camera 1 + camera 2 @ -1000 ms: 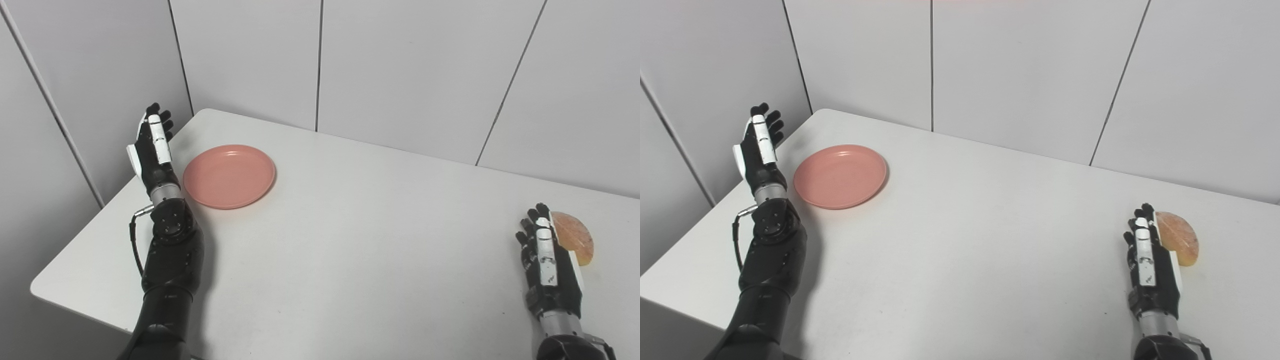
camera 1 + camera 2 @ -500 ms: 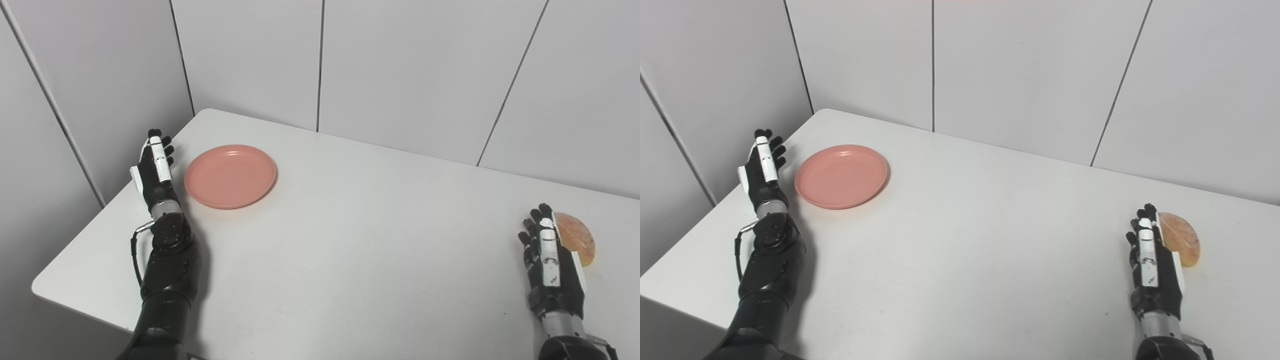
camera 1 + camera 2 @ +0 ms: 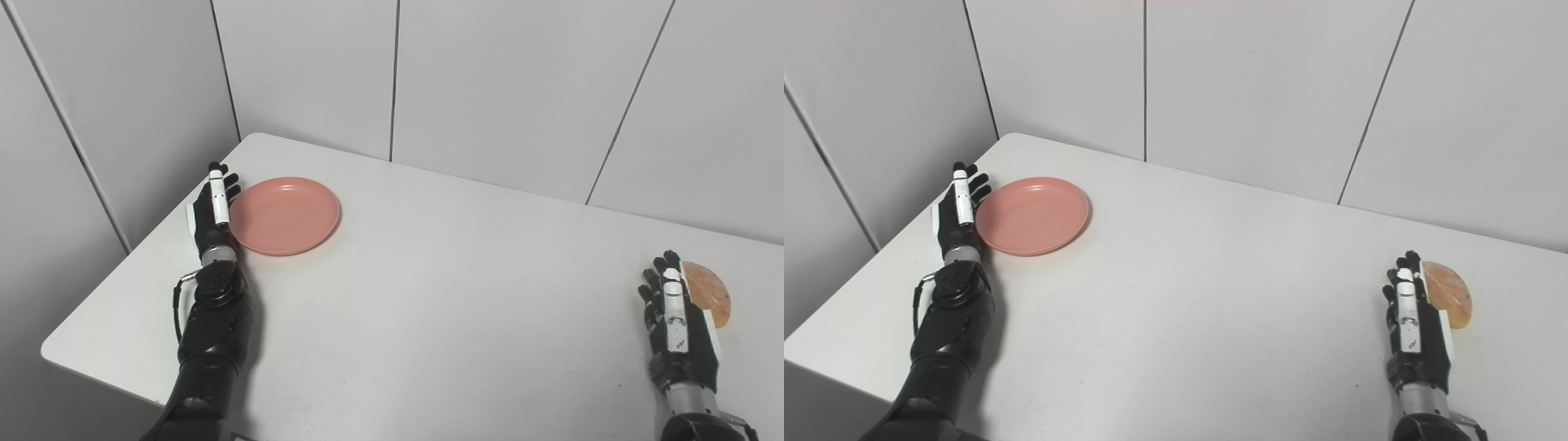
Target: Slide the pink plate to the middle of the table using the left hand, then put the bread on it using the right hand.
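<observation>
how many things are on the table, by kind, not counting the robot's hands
plate: 1, pink
bread: 1, by the right edge of the table
total: 2

A plain salmon pink is being shown by the plate (image 3: 285, 215), just beside the black fingers (image 3: 231, 184) of the left hand (image 3: 211, 211), which is being marked by a white strip. An orange-brown, faintly mottled surface is being shown by the bread (image 3: 709, 292) beside the right hand (image 3: 677, 327), black with white panels. The table (image 3: 441, 294) is being seen as plain white, the wall panels (image 3: 508, 86) as pale grey with dark seams.
</observation>
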